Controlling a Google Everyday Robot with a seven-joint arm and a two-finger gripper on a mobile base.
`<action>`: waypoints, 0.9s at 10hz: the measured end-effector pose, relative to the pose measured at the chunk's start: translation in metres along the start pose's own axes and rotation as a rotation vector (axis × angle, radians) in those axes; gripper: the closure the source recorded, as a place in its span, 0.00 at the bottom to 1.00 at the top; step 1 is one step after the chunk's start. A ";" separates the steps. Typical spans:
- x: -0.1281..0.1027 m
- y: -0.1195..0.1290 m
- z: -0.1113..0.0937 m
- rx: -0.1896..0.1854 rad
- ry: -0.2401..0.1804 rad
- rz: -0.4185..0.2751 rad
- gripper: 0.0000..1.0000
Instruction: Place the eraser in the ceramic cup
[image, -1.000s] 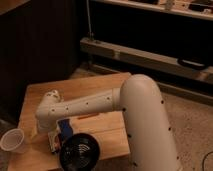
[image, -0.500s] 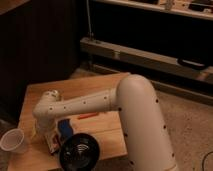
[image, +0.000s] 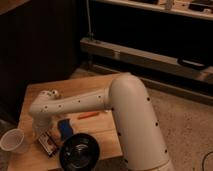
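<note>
At the lower left of the frame, down at desk level at the end of the white, dark-dotted arm (image: 75, 102): the jaws, right over the upper-left end of the eraser (image: 49, 144). Cannot tell how far spread, nor whether pinching the eraser or merely against it. Eraser flat on the wooden desk (image: 35, 95), near its front edge, long axis on a diagonal from upper left to lower right, lower end pointing toward the bottom of the frame. Whitish with reddish and dark markings, too small to read. Left of it and apart from it, the ceramic cup (image: 12, 140): upright, mouth up, plain white, at or just past the desk's left edge, cannot tell which. Just right of the eraser, the black bowl (image: 79, 152), round and wide, at the bottom of the frame. Above the bowl and right of the jaws, a blue flat object (image: 65, 127) lying on the desk. Farther right, a thin orange stick-like thing (image: 89, 115), just below the arm in the frame. Behind the desk, across the upper half, a long pale shelf (image: 150, 56) against dark surroundings.
</note>
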 end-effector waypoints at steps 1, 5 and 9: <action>-0.001 -0.001 0.001 -0.006 -0.005 -0.007 0.46; -0.006 -0.001 -0.002 -0.039 0.019 -0.064 0.52; -0.006 0.004 -0.004 -0.062 -0.005 0.004 0.92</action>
